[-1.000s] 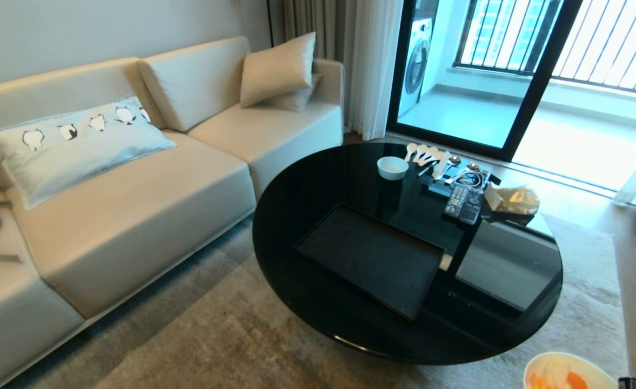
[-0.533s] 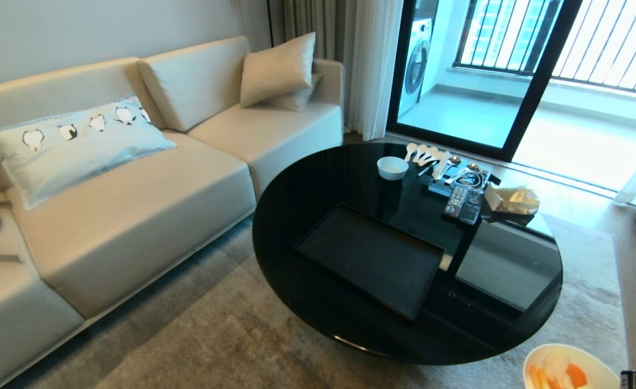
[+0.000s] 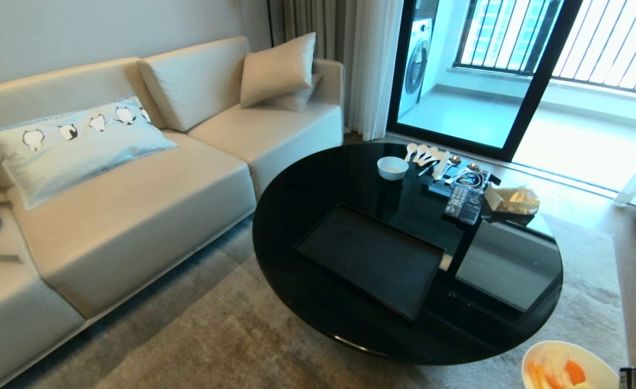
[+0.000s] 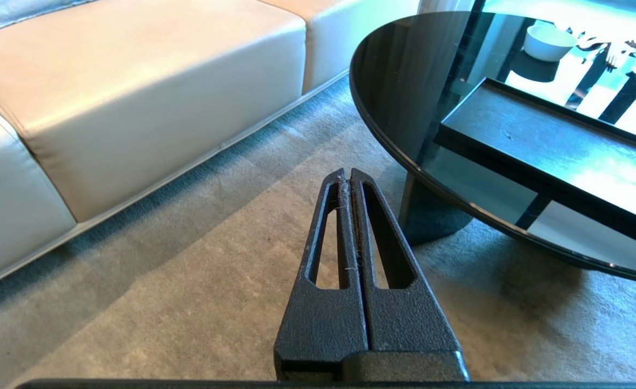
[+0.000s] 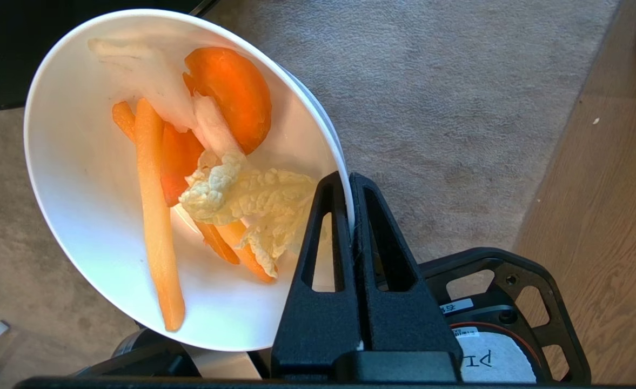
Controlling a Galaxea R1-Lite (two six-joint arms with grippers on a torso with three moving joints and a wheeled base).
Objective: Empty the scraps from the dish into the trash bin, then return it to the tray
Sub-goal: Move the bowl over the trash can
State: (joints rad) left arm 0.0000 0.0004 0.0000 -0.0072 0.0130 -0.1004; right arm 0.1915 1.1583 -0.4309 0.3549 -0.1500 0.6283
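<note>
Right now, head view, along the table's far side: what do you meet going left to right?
Small bowl → spoons → remotes → yellow bag.

Daylight pours through the balcony door (image 3: 490, 70), glaring off the black table (image 3: 512, 265); frame edges seem slightly bowed, focus sharp

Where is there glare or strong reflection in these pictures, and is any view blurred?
Head view: the balcony door's daylight mirrors on the black table. Left wrist view: bright glare on the table beyond the tray. Right wrist view: even light, dish and scraps sharp.
</note>
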